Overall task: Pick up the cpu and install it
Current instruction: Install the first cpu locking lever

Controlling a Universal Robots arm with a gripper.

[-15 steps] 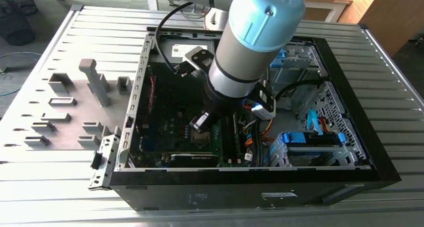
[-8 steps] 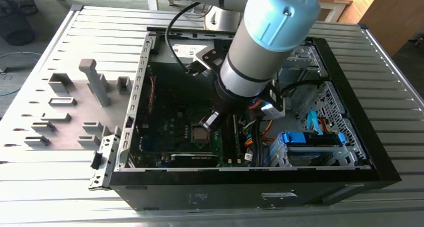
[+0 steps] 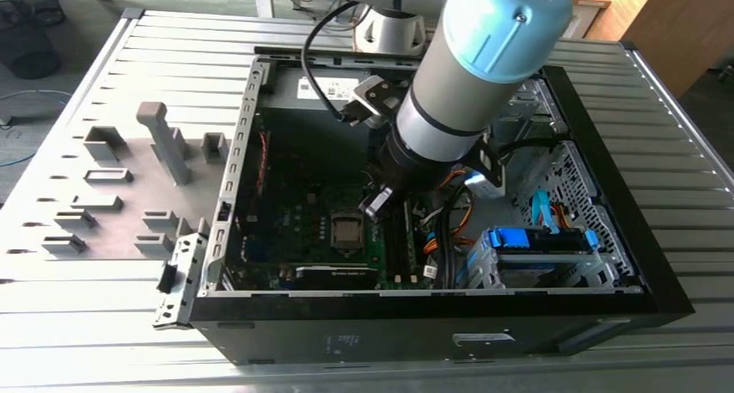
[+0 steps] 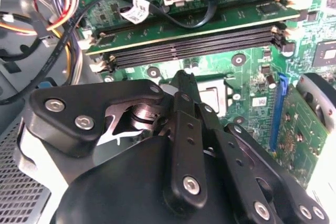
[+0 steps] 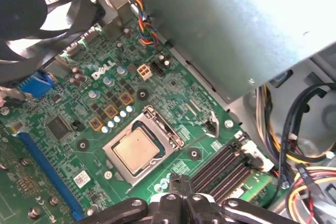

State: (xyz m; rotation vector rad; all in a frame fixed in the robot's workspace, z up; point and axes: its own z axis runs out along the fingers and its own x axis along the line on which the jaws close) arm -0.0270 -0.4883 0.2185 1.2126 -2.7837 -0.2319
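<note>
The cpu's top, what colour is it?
Plain silver-grey, the cpu seen best in the first wrist view.

One cpu [image 5: 136,150], one motherboard [image 5: 105,103], one computer case [image 3: 379,324]

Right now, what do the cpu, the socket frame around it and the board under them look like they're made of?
The cpu has a flat, matte silver-grey top that looks like bare metal. The socket frame is darker and catches glints on its edges, probably stamped steel. The motherboard is glossy green with fine traces and soldered parts, most likely lacquered fibreglass laminate.
</note>
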